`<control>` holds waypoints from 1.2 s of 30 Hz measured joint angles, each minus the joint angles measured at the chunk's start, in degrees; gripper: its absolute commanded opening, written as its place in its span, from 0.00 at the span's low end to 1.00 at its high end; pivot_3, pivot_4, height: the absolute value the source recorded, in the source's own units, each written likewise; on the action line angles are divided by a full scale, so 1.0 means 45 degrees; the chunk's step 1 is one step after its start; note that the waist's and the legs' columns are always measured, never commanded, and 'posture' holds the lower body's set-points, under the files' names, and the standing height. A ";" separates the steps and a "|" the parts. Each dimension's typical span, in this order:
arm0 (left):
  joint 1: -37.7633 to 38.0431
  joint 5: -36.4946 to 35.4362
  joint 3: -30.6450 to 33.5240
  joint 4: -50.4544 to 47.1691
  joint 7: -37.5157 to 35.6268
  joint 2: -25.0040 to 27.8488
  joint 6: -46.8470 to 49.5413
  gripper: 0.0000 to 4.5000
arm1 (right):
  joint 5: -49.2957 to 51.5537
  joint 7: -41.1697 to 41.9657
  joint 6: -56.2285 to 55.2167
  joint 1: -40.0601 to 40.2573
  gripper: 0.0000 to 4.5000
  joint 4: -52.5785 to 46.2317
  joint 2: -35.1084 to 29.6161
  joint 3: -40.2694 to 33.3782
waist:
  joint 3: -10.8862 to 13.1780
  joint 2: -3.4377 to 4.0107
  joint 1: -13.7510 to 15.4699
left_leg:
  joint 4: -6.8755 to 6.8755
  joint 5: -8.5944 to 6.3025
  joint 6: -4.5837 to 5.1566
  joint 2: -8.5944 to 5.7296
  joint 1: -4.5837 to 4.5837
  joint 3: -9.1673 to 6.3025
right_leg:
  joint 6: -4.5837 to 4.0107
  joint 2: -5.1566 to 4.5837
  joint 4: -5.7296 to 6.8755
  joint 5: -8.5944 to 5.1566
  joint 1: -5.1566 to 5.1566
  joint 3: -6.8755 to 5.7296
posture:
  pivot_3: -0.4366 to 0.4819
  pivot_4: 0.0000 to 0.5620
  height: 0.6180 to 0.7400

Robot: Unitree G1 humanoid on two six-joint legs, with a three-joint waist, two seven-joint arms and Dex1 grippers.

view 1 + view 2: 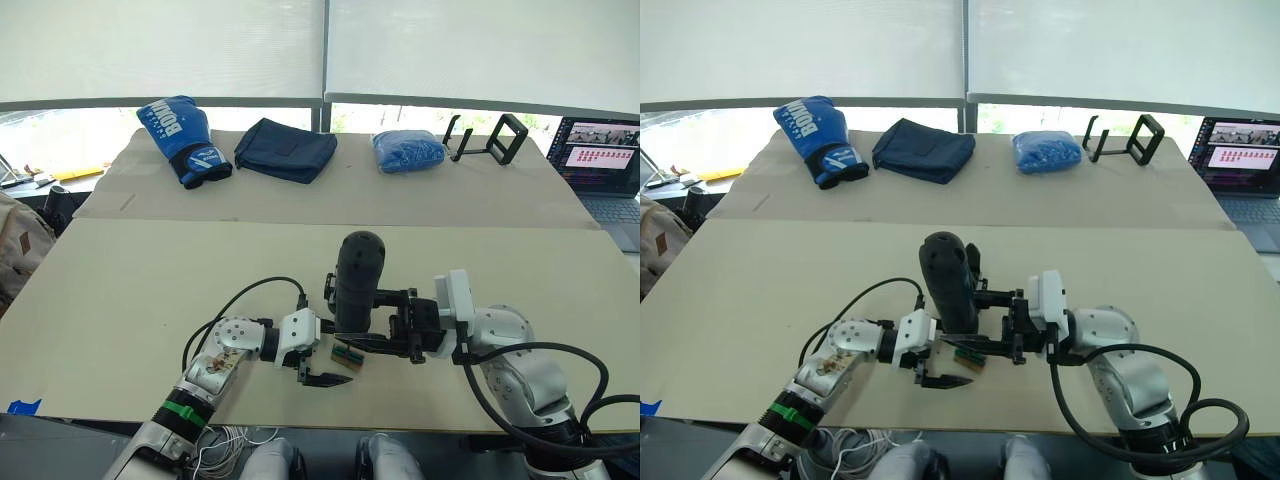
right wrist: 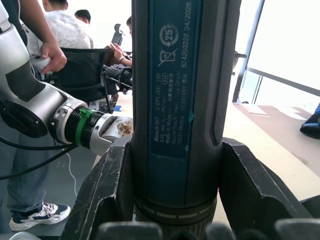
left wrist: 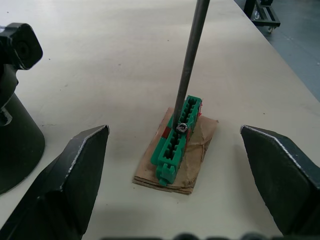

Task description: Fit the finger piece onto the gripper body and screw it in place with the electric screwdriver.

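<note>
Black electric screwdriver (image 1: 357, 282) stands upright, clamped in the right gripper (image 2: 175, 200) fingers. Its bit meets a screw on the green block (image 3: 177, 137). Left gripper (image 3: 175, 200) fingers are spread wide around it.

Gripper body (image 3: 15, 125) wholly in frame in the left eye view — electric screwdriver (image 2: 182, 100) too.

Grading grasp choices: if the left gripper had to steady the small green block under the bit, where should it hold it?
Probably its two long side walls, at the end nearest the left gripper, coming in low along the table. The green block lies flat and narrow, and the bit stands upright on it, blocking an approach from above. The open fingers flank it.
</note>
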 measured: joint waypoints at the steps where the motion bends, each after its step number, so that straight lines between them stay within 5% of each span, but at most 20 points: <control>1: 0.0000 0.0000 0.0000 0.0000 0.0001 0.0000 0.0000 0.98 | -0.0010 0.0005 -0.0037 -0.0001 0.43 0.0021 0.0000 0.0001 | 0.0000 0.0000 0.0000 | 0.0000 0.0000 0.0000 0.0000 0.0000 -0.0001 | 0.0000 0.0000 0.0000 0.0000 0.0000 0.0000 | 0.48 0.27 1.00; 25: 0.0015 0.0000 0.0001 -0.0018 0.0009 0.0007 0.0000 0.98 | -0.0314 -0.0120 -0.0564 -0.0035 0.43 0.0374 -0.0002 -0.0052 | 0.0000 0.0000 -0.0001 | -0.0001 0.0000 0.0000 0.0000 -0.0001 0.0000 | 0.0001 -0.0004 -0.0001 0.0000 -0.0001 -0.0001 | 0.48 0.27 1.00; 36: 0.0067 -0.0006 0.0024 -0.0063 0.0022 0.0014 0.0000 0.98 | 0.1827 -0.1105 0.1149 -0.0502 0.43 -0.0666 -0.0202 -0.0926 | 0.0000 0.0000 -0.0004 | -0.0005 -0.0002 0.0002 0.0001 -0.0003 -0.0005 | -0.0002 -0.0049 -0.0006 0.0001 -0.0002 -0.0003 | 0.48 0.27 1.00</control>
